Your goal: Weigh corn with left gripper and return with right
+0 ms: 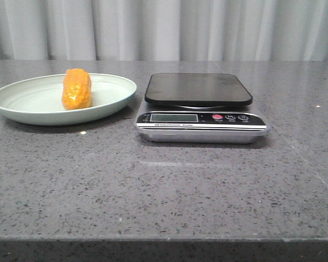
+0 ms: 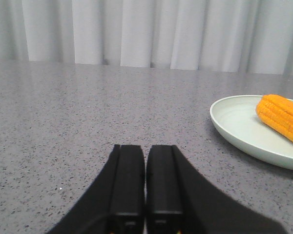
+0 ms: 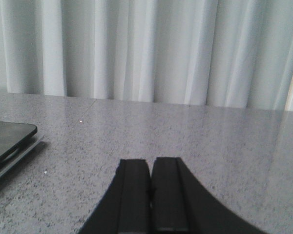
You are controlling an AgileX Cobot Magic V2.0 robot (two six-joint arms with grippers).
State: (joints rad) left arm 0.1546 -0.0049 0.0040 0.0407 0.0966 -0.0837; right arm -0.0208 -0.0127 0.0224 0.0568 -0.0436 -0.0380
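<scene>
Nearby, corn [image 1: 76, 89] on plate [image 1: 22, 109], scale [image 1: 199, 109] just beside, left hand [image 2: 145, 165] and right hand [image 3: 151, 170] both closed, empty.

A speckled grey stone tabletop [image 1: 164, 191] carries a pale green plate [image 1: 22, 101] at about ten o'clock and, just beside it toward one o'clock, a silver kitchen scale [image 1: 201, 117] with a black weighing platform, the two not touching.
</scene>
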